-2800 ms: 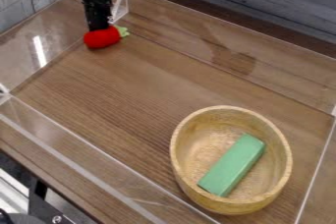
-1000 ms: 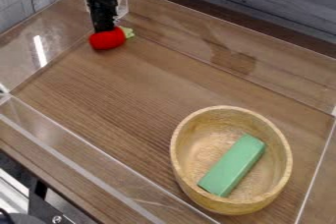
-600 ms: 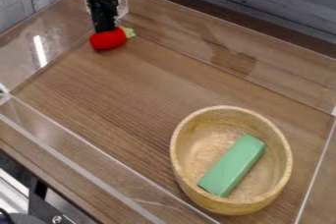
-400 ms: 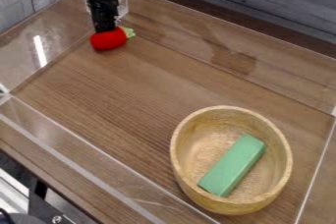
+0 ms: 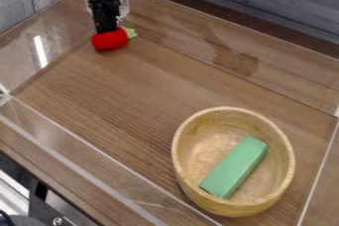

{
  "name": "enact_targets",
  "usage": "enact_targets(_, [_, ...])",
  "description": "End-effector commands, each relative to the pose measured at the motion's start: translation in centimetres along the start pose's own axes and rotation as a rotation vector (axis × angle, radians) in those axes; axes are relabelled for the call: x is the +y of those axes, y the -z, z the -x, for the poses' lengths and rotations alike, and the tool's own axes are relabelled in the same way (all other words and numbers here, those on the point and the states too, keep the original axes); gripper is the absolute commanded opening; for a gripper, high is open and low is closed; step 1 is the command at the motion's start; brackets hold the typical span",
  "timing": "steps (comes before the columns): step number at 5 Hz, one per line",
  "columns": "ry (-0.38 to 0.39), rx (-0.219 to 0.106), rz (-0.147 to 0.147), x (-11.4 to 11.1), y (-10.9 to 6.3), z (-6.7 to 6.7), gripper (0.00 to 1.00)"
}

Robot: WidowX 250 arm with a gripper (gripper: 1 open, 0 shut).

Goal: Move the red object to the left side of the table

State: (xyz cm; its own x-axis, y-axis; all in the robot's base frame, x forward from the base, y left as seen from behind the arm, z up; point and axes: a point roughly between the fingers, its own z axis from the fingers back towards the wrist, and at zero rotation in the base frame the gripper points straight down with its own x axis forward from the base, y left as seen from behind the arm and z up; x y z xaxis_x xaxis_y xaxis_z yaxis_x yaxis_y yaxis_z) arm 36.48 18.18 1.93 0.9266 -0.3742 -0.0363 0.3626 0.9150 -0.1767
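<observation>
The red object (image 5: pixel 111 39), a small round toy with a green tip pointing right, lies on the table (image 5: pixel 146 91) at the far left. My gripper (image 5: pixel 105 24) points straight down just behind it. The dark fingers are together and their tips meet the toy's upper edge. Whether they pinch the toy cannot be told from this view.
A round light wooden bowl (image 5: pixel 192 136) stands at the near right with a green rectangular block (image 5: pixel 235 167) in it. Low clear acrylic walls (image 5: pixel 40 32) border the tabletop, one close to the left of the gripper.
Since the oldest frame the gripper and the red toy have both shifted slightly to the right. Over the last second nothing has moved.
</observation>
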Motion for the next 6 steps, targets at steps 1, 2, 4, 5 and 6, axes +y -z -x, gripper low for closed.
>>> enact_targets(1, [0.052,-0.004,0.028,-2.9,0.53,-2.51,1.0])
enact_targets(2, [0.045,-0.013,0.03,-3.11,0.22,-2.6,1.0])
enact_targets(4, [0.03,-0.013,0.032,-3.27,-0.13,-2.31,1.0])
enact_targets(5, [0.022,-0.012,0.032,-3.33,-0.28,-2.33,1.0])
enact_targets(6, [0.018,-0.012,0.033,-3.43,-0.41,-2.36,1.0])
